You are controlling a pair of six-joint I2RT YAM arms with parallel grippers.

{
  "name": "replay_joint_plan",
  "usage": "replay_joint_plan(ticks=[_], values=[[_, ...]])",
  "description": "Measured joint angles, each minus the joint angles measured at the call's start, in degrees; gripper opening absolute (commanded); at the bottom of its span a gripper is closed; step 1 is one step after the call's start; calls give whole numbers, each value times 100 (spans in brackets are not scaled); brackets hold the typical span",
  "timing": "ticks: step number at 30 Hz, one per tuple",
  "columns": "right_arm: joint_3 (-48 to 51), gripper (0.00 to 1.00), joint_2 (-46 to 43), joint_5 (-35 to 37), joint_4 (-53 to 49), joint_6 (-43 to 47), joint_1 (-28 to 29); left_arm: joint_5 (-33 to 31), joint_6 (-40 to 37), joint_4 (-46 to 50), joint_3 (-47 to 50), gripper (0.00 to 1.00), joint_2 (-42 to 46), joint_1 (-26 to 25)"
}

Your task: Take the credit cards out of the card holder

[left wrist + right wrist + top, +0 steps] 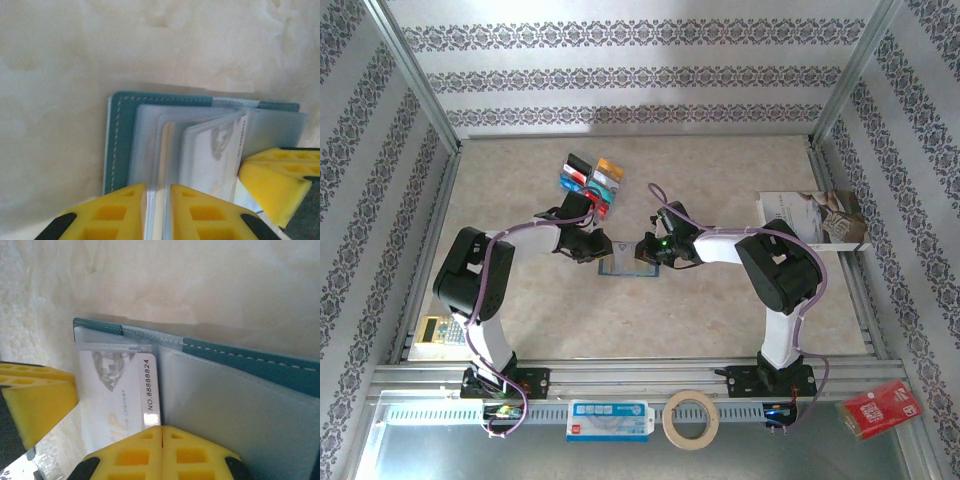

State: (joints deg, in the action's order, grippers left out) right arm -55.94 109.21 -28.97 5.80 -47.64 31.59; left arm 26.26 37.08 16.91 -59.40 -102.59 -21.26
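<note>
The slate-blue card holder (618,266) lies open on the table between my two grippers. Its clear sleeves fan up in the left wrist view, and my left gripper (159,200) is closing on a few of them near the card holder's (120,130) spine. A silver-white credit card (120,390) with a printed number sticks partly out of its sleeve. My right gripper (161,432) is shut on that card's edge. In the top view the left gripper (600,250) and right gripper (642,252) face each other over the holder. Several coloured credit cards (590,178) lie in rows further back.
A white-and-brown booklet (810,218) stands at the right edge of the table. On the near rail are a red packet (880,408), a tape roll (690,418) and a white labelled box (608,420). A small calculator-like device (442,328) lies at near left.
</note>
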Motion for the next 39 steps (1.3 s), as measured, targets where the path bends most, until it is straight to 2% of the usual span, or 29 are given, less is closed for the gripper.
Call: replay_joint_plan(ticks=[6,22,30,35,39], values=[[0,4,0,0,0,0,0,63,4,72,0,13,267,-11],[0,4,0,0,0,-2,0,245,94,-120,-9,13,267,-81],[24,5,-11,0,26,-7,0,144,85,-181,-140,12,-175,-157],[48,18,-13,-11,63,-35,-2,20,68,-177,-227,12,-323,-162],[61,23,-13,-125,199,-105,-2,2,61,-179,-227,12,-334,-162]])
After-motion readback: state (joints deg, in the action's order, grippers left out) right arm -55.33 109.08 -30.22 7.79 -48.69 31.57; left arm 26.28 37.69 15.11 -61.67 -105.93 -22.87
